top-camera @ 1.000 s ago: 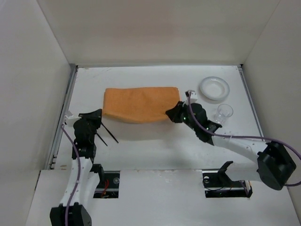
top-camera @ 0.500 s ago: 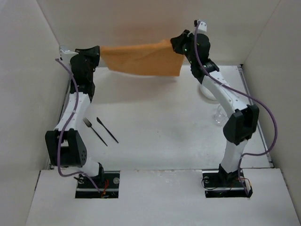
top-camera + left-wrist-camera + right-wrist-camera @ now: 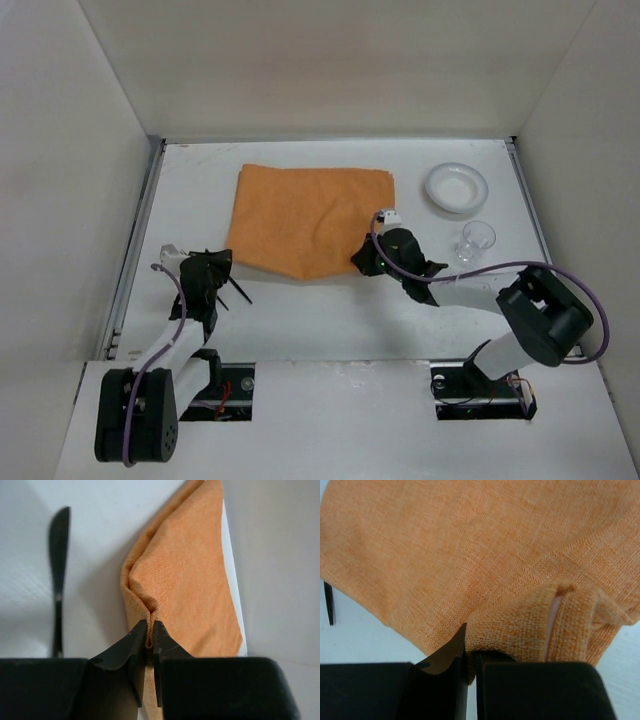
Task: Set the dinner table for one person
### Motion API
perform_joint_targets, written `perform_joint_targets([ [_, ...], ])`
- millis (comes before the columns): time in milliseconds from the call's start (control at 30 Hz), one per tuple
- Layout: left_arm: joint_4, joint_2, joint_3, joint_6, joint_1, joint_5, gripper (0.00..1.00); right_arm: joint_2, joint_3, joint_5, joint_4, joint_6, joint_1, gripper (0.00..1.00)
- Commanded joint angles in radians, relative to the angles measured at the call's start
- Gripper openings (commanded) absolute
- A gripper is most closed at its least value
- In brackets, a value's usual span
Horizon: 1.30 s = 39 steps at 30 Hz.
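Dinner table (image 3: 330, 315): large white matte surface filling the floor of the white-walled booth, with a metal rail (image 3: 140, 235) along its left edge. Both arm bases sit at its near edge.

Left gripper (image 3: 150, 636): low over the table's near-left part. Its jaws are pinched together on a raised fold at the near-left corner of the orange cloth mat (image 3: 310, 215).

Black knife (image 3: 58, 580): flat on the table just left of that corner, apart from the cloth. The arm covers most of it from above.

Mat: spread on the table's middle, far edge roughly straight. The near edge dips to a blunt point between the two grippers.

Right gripper (image 3: 469, 652): low at the mat's near-right corner, jaws clamped on a bunched, doubled-over bit of cloth.

White dish (image 3: 456, 187): far right on the table, well clear of the mat.

Clear glass (image 3: 477, 240): upright, near side of the dish, just right of the right arm's wrist.
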Motion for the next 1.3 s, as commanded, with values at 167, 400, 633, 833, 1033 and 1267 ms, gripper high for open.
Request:
perform_joint_targets([
  [167, -0.043, -0.125, -0.018, 0.01, 0.013, 0.054, 0.02, -0.178, -0.082, 0.07, -0.023, 0.099, -0.013, 0.05],
  [400, -0.047, -0.101, -0.038, 0.01, -0.105, 0.034, 0.02, -0.246, -0.165, 0.119, -0.106, 0.206, -0.135, 0.05],
  [633, -0.165, -0.216, -0.064, 0.023, -0.147, 0.019, 0.02, -0.295, -0.227, 0.114, -0.16, 0.274, -0.169, 0.08],
  [833, -0.346, -0.357, -0.02, 0.095, -0.159, -0.001, 0.14, -0.451, -0.222, 0.191, -0.325, 0.28, -0.155, 0.43],
  [1033, -0.475, -0.477, 0.091, 0.195, -0.185, -0.098, 0.28, -0.574, -0.103, 0.307, -0.522, 0.225, -0.154, 0.55],
  [1267, -0.341, -0.253, 0.145, 0.212, -0.344, -0.17, 0.31, -0.486, -0.024, 0.295, -0.496, 0.211, -0.106, 0.31],
])
